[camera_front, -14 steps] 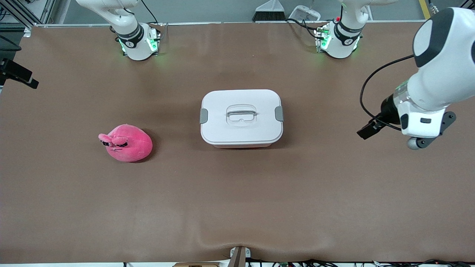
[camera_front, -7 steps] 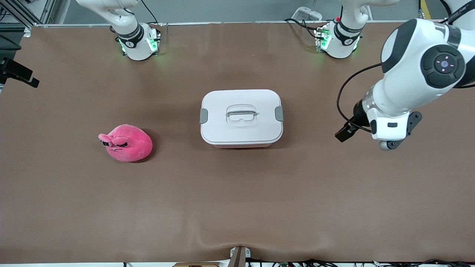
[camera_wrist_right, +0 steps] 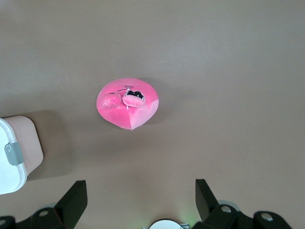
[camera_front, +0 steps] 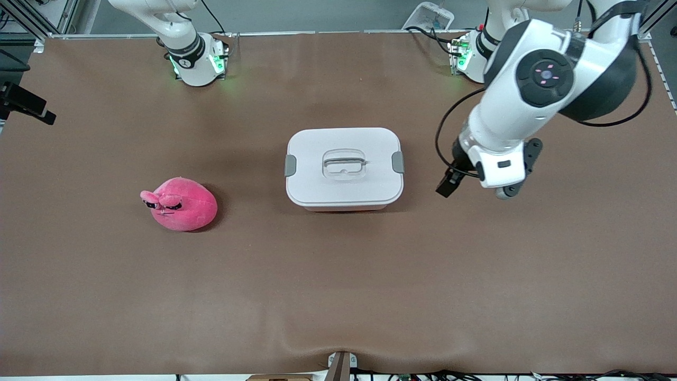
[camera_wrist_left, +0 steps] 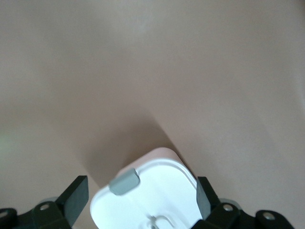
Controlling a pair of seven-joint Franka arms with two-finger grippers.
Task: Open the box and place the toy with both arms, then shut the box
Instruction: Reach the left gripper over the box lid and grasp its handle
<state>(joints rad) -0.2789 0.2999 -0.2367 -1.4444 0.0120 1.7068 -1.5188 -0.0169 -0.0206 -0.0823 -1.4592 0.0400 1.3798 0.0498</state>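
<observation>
The box point(camera_front: 344, 166) stands shut in the middle of the table, its white lid showing a recessed handle point(camera_front: 344, 163) and a grey clip point(camera_front: 398, 162) at each end. The toy point(camera_front: 180, 203), a round pink plush, lies on the table toward the right arm's end, slightly nearer the front camera than the box. My left arm's hand point(camera_front: 497, 166) hovers over the table beside the box's end clip. The left gripper point(camera_wrist_left: 139, 191) is open, with the box lid point(camera_wrist_left: 157, 191) below it. My right gripper point(camera_wrist_right: 138, 200) is open and empty, high over its own end of the table.
Both arm bases point(camera_front: 195, 58) point(camera_front: 468, 55) stand at the table's edge farthest from the front camera. A black cable point(camera_front: 449, 132) loops from the left wrist. The black right gripper juts in at the right arm's end.
The left arm has swung from its end of the table toward the box, its hand now close beside the end clip. Box and toy have not moved.
</observation>
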